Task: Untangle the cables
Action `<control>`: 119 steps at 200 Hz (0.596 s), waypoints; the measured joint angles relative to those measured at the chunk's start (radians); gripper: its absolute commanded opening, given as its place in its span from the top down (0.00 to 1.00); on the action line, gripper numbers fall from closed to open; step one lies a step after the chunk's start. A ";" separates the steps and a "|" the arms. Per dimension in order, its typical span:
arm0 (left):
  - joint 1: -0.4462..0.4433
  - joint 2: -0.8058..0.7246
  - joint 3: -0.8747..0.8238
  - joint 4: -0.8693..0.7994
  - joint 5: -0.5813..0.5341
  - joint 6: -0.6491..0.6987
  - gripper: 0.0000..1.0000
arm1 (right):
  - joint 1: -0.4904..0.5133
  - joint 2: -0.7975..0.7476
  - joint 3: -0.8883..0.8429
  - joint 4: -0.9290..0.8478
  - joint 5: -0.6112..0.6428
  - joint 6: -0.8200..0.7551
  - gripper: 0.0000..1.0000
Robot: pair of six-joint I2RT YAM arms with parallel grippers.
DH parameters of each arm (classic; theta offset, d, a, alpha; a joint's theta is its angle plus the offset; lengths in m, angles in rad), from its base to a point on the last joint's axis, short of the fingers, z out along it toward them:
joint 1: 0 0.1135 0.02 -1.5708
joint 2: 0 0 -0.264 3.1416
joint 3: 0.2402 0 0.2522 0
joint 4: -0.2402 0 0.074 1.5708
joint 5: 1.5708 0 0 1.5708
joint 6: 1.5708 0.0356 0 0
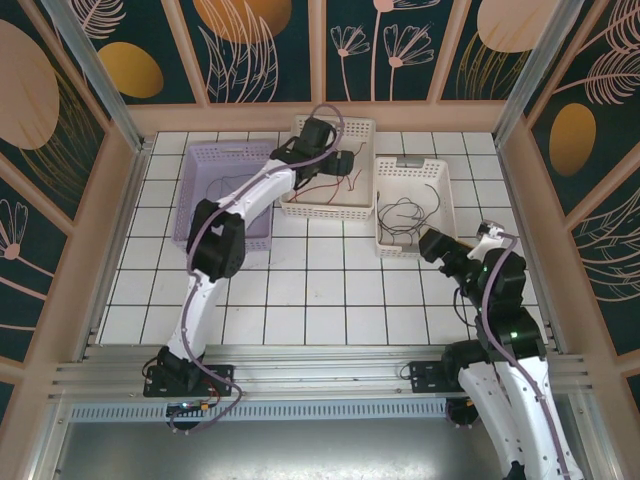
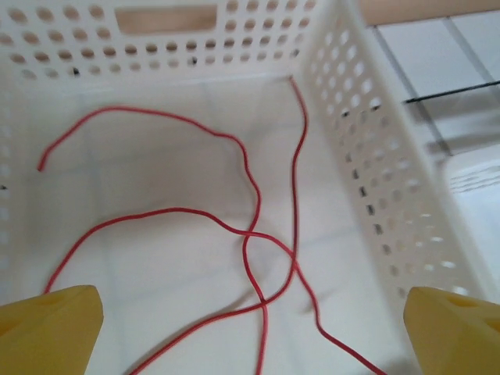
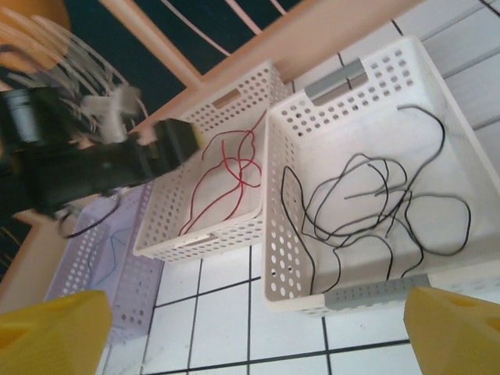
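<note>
So, far to the left of the left hand: purple basket [image 1: 186, 200] with a thin dark cable [image 1: 213, 185] in it, too small to tell the colour. Left hand [image 2: 251, 324] is above the middle white basket [image 2: 367, 156], fingers spread wide, gripping nothing. Red cables [image 2: 250, 234] lie on the basket floor under and ahead of it, crossing each other just in front of the fingertips. To that hand's right, the other white basket [image 3: 277, 258] has the black cables [image 3: 367, 203] in a loose pile. Right hand [image 3: 254, 332] hangs at the near side of that basket, over the tiles, also wide open and empty.

Judgement: the step looks like the left hand working the red strands at their crossing. To do it well, take one strand clear of the crossing, not both. Lift slowly and keep off the basket wall on the hand's right. If it is backing out instead, rise straight so no loop catches a fingertip.

Hard to make out: the red strands run off the bottom edge of the left wrist view, so one cable or two, cannot tell. The black pile overlaps, count unclear. Both hands' fingers are cut off by the frame.
</note>
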 measured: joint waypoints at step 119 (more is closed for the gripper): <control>-0.004 -0.965 -0.922 0.254 -0.177 -0.047 0.02 | 0.001 0.231 0.052 0.145 0.310 -0.021 0.01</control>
